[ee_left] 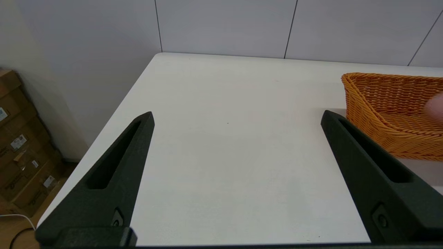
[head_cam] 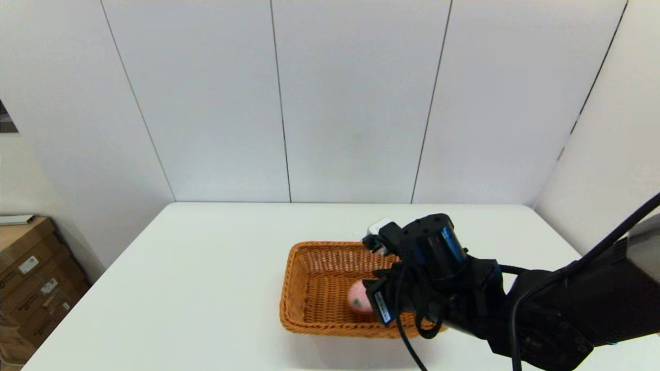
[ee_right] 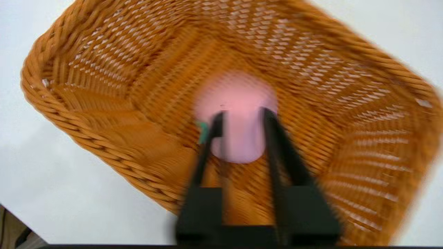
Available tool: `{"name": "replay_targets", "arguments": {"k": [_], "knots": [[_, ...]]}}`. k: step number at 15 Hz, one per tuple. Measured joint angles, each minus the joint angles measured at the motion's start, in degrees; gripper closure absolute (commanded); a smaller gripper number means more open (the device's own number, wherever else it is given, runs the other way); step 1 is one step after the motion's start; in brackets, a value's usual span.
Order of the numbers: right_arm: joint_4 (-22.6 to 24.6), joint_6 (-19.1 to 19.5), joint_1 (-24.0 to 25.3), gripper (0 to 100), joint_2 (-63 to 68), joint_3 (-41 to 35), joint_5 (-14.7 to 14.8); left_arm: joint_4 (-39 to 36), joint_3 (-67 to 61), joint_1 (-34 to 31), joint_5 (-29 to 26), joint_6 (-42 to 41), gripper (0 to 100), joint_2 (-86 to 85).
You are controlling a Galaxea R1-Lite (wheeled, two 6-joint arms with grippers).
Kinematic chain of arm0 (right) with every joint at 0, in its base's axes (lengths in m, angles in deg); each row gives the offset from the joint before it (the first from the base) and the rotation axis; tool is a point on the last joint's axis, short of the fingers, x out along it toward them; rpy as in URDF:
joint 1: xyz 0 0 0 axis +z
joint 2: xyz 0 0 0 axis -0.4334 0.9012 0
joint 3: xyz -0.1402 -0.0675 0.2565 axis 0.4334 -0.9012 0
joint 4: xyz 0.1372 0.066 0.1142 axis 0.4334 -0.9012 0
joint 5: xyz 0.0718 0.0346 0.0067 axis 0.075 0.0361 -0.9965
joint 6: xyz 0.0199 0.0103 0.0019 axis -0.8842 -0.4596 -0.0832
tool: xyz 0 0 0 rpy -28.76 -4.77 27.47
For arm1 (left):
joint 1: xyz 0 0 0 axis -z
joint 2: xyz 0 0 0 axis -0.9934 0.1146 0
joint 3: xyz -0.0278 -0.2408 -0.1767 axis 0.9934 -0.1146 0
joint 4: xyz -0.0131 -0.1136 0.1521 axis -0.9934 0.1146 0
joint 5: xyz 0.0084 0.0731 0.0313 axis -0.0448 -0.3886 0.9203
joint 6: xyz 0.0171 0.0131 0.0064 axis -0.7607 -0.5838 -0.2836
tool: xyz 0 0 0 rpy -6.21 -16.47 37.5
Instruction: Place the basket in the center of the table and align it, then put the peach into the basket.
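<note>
- The right arm (head_cam: 541,304) fills the near corner of the head view, reaching over the near right part of the basket (head_cam: 314,288).
- The right end effector (ee_right: 240,119) hangs above the basket's floor, its two fingers narrowed around the peach (ee_right: 237,114), one on each side, gripping it.
- The peach is inside the basket's rim, near its middle; whether it touches the floor I cannot tell.
- The peach is pink and rounded, with a small green leaf mark on one side.
- The basket is orange-brown wicker, rectangular, with sloping openwork sides and a braided rim, and has no handle.
- The basket sits on the white table (head_cam: 196,288), its long sides roughly parallel to the table's near edge.
- Left of the basket the table lies bare out to its left edge; a band of table also shows behind the basket up to the wall.
- The left end effector (ee_left: 237,119) is held back before the table's near edge, fingers spread wide, holding nothing; its right finger tip is well short of the basket.
- Cardboard boxes (head_cam: 28,278) stand on the floor well left of the basket, beyond the table edge.
</note>
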Motion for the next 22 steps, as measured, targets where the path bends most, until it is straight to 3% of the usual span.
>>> {"name": "replay_targets", "arguments": {"k": [7,13,16,19,22], "knots": [[1.68,-0.69,-2.01,0,-1.24,-0.26,0.0,0.0,0.05,0.0,0.01,0.02,0,0.0],[0.28,1.05,-9.2,0,-22.2,-7.08,0.66,0.02,0.02,0.0,0.01,0.02,0,0.0],[-5.92,3.95,-12.71,0,-36.96,-11.85,1.16,0.09,0.02,0.0,0.01,-0.05,0,0.0],[-17.23,8.42,-15.21,0,-53.76,-14.51,3.17,0.11,0.02,0.0,0.01,-0.05,0,0.0],[-28.76,11.26,-26.19,0,-69.02,-16.41,4.0,0.06,0.07,0.0,0.01,-0.09,0,0.0]]}}
